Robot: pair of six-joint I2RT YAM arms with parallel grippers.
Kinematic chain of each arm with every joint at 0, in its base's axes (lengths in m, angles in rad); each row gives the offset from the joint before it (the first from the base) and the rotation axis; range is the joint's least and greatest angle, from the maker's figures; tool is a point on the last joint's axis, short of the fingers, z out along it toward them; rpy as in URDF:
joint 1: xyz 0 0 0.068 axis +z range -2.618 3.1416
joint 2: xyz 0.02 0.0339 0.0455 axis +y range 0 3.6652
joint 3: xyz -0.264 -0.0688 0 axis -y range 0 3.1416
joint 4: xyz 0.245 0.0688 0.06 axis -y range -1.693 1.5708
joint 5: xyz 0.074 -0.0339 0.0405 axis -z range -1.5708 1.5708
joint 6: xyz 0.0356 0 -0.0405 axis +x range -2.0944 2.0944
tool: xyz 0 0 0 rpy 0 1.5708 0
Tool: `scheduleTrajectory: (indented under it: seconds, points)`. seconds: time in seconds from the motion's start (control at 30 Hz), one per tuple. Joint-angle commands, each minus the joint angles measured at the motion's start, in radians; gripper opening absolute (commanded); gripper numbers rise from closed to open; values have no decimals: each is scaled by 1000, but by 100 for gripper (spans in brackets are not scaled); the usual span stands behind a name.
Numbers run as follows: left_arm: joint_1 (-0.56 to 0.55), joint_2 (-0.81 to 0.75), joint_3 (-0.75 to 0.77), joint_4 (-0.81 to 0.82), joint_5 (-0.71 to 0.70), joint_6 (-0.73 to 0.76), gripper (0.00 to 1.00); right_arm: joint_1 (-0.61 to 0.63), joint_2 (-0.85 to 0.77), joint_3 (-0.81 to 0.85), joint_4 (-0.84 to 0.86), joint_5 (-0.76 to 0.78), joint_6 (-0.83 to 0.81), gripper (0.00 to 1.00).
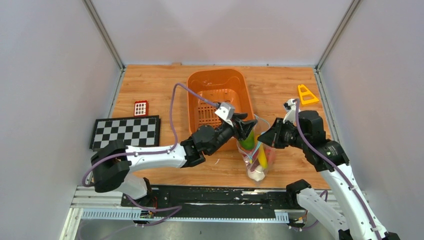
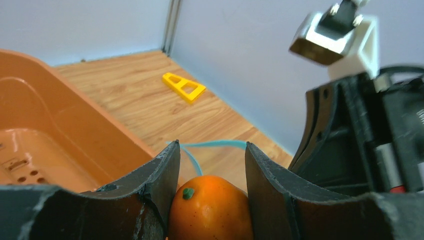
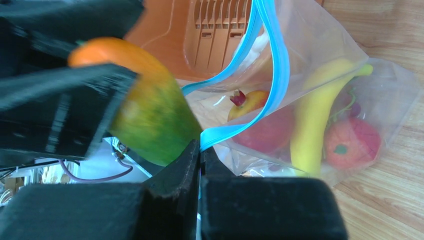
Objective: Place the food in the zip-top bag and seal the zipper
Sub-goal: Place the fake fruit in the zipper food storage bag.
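Holding: left gripper (image 2: 211,167), jaws clamped on orange-green toy fruit (image 2: 210,210), likely rigid, light and slick, at the mouth of the zip-top bag (image 3: 387,95) beside the orange basket (image 1: 199,80). Right gripper (image 3: 200,150) is pinched tight on the limp bag's zipper (image 3: 278,65), probably its firmest hold.

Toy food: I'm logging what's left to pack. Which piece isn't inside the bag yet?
The orange-and-green fruit, clamped in the left gripper at the mouth of the zip-top bag. The banana and red fruits already lie inside.

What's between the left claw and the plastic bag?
An orange-green toy fruit, clamped in the left gripper, its green end beside the open mouth of the zip-top bag; the right wrist view shows it.
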Motion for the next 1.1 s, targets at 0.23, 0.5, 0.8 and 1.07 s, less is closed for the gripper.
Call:
scheduleTrajectory:
  seconds: [0.23, 0.5, 0.8, 1.07]
  points:
    - [-63, 91, 71, 9, -200, 166, 51, 3, -46, 8, 73, -17, 36, 0]
    - [-62, 20, 162, -182, -106, 222, 93, 3, -39, -11, 87, -6, 35, 0]
    - [-55, -127, 184, -581, 33, 231, 90, 3, -39, -29, 99, -3, 37, 0]
    - [10, -66, 328, -995, 257, 208, 95, 3, -41, -26, 103, -21, 43, 0]
